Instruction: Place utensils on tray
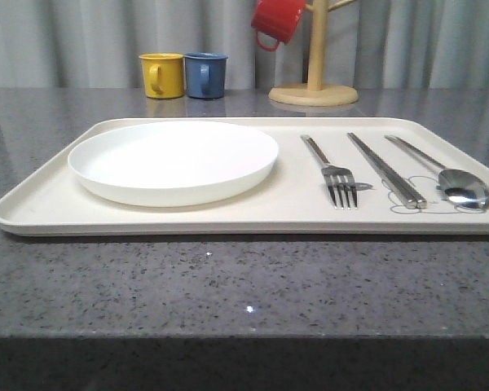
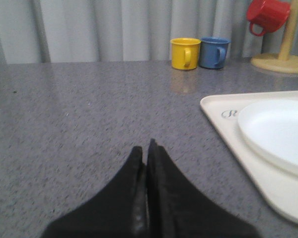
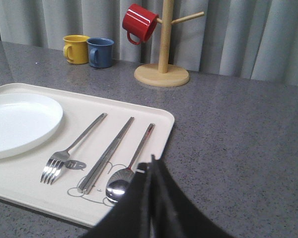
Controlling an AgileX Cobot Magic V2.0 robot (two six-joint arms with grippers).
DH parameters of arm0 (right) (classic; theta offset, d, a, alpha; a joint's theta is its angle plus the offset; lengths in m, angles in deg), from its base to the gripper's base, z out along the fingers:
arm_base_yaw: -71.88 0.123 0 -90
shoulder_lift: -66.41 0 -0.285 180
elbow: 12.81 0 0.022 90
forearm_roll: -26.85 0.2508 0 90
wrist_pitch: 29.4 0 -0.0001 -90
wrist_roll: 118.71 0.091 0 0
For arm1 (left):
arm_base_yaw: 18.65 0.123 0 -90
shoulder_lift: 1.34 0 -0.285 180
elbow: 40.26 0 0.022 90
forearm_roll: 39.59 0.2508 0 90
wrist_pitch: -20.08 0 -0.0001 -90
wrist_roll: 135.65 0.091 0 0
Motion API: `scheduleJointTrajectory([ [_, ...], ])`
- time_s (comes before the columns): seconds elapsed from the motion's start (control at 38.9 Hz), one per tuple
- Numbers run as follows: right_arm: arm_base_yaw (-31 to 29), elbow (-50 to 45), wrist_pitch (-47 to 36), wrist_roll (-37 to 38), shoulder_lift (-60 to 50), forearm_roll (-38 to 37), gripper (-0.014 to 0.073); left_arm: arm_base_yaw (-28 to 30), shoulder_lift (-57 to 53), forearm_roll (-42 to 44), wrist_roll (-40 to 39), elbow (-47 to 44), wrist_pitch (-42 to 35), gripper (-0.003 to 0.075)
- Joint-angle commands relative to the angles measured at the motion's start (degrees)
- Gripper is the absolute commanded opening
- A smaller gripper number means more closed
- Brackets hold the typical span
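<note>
Both pincers are pressed together, holding nothing. The spoon (image 3: 130,169) lies on the tray (image 3: 159,121) just ahead of the right pincer (image 3: 152,159), handle pointing away; the left pincer (image 2: 145,149) hangs over bare desk (image 2: 79,114), well apart.

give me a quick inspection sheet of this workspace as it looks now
surface: grey speckled table.
job's things: plate, fork, chopsticks and spoon all lie on the tray.
clutter: yellow mug and blue mug side by side behind the tray; red mug hangs on a wooden mug tree.
grippers: left tool shut, empty; right tool shut, empty.
cables: nothing seen.
surroundings: grey curtain.
</note>
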Motion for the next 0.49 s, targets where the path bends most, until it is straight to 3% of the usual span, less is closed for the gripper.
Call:
scheduleJointTrajectory([
  [0.0, -0.09, 1.53, -4.95, -0.43, 0.72, -0.83, -0.012, 2.79, -3.6, 0.03, -0.49, -2.5, -4.99, -0.0018],
  [0.18, -0.09, 1.53, -4.95, -0.43, 0.72, -0.83, -0.012, 6.36, -8.57, 0.03, -0.49, -6.9, -4.88, -0.0018],
  [0.46, -0.09, 1.53, -4.95, -0.43, 0.72, -0.83, -0.012, 6.61, -11.62, 0.03, -0.49, -6.79, -3.01, -0.0018],
])
